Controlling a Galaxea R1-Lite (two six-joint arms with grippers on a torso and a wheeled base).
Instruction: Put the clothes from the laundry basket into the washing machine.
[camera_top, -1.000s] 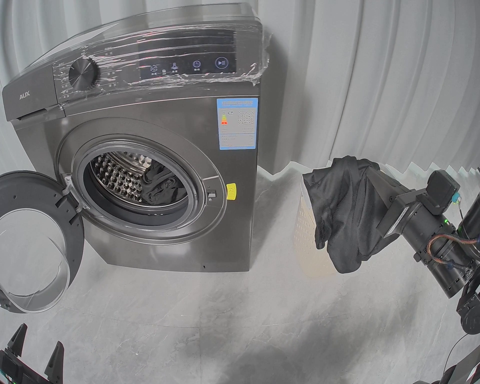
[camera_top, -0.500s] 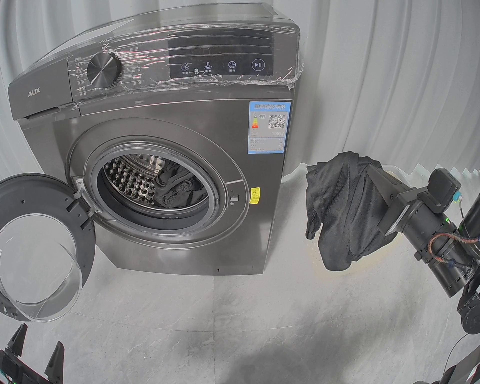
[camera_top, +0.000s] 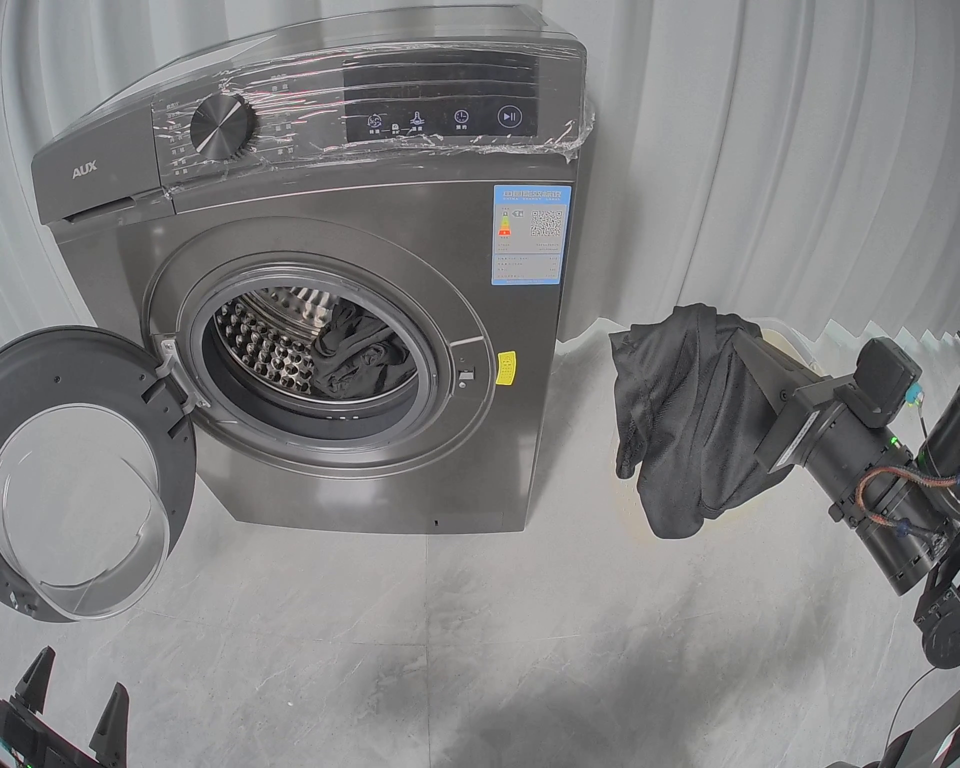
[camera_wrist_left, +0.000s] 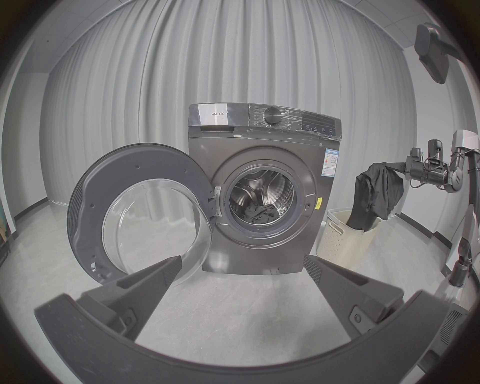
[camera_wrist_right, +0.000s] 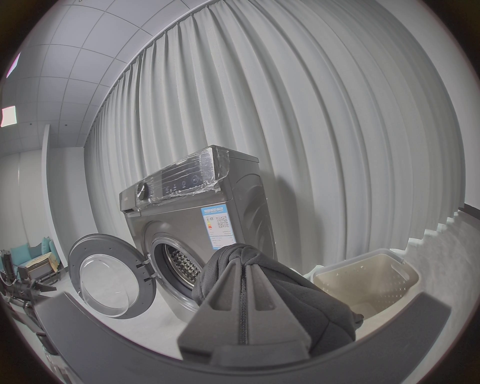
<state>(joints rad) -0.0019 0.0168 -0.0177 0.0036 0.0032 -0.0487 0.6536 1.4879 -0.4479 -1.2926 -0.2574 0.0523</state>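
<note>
The grey washing machine (camera_top: 400, 230) stands ahead on the left with its round door (camera_top: 85, 480) swung wide open. A dark garment (camera_top: 360, 362) lies inside the drum (camera_wrist_left: 262, 192). My right gripper (camera_top: 742, 340) is shut on a black garment (camera_top: 690, 420), which hangs in the air to the right of the machine. In the right wrist view its fingers (camera_wrist_right: 243, 265) are pressed together over the black garment (camera_wrist_right: 300, 305). The beige laundry basket (camera_wrist_left: 347, 240) stands on the floor below that garment. My left gripper (camera_top: 72, 695) is low at the near left, open and holding nothing.
White curtains (camera_top: 760, 160) hang behind the machine and the basket (camera_wrist_right: 370, 280). The open door juts out to the left of the drum opening. Grey floor (camera_top: 480, 620) stretches in front of the machine.
The whole head view has shifted: the machine now sits farther right and looks a little larger. My right gripper still holds the black garment, and the basket has slipped behind it.
</note>
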